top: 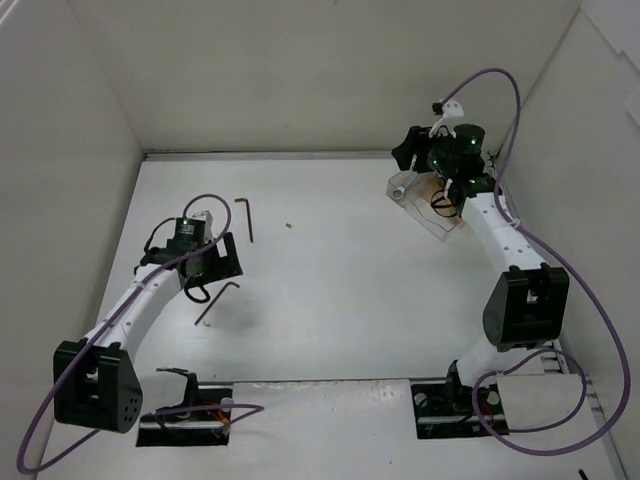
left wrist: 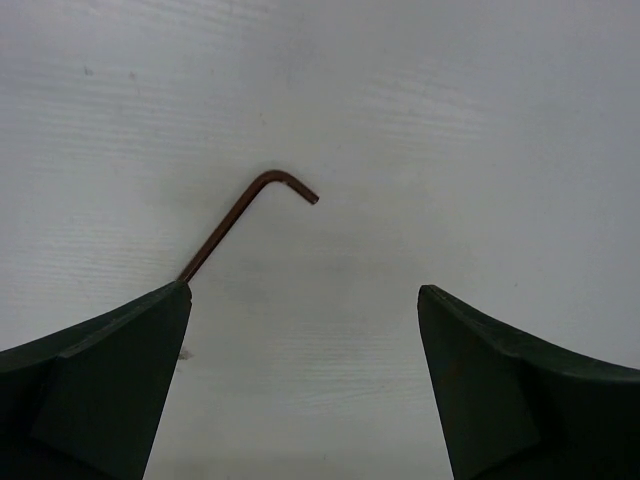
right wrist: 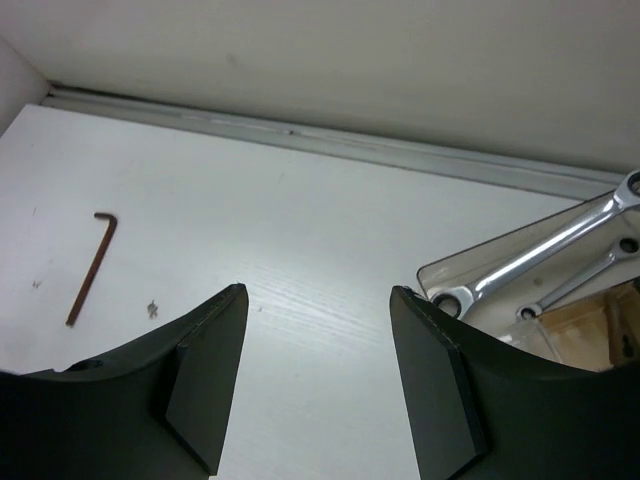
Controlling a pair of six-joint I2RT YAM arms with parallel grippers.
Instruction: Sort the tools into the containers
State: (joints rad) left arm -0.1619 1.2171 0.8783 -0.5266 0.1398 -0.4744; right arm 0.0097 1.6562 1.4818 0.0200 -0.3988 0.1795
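Two thin dark L-shaped hex keys lie on the white table: one (top: pixel 246 217) at the back middle-left, one (top: pixel 217 300) beside my left gripper (top: pixel 212 280). In the left wrist view a hex key (left wrist: pixel 240 225) lies ahead of the open, empty left gripper (left wrist: pixel 305 300), its long end passing under the left fingertip (left wrist: pixel 165 310). The clear container (top: pixel 430 215) stands at the back right. My right gripper (top: pixel 408 152) hovers at its far left corner. In the right wrist view it (right wrist: pixel 318 290) is open and empty; two silver wrenches (right wrist: pixel 540 262) lie in the container (right wrist: pixel 432 272). Pliers and screwdriver are not clearly visible.
White walls close in the table at the back and both sides. Purple cables (top: pixel 560 260) loop round both arms. A small dark speck (top: pixel 288 225) lies near the back hex key, which also shows in the right wrist view (right wrist: pixel 92 265).
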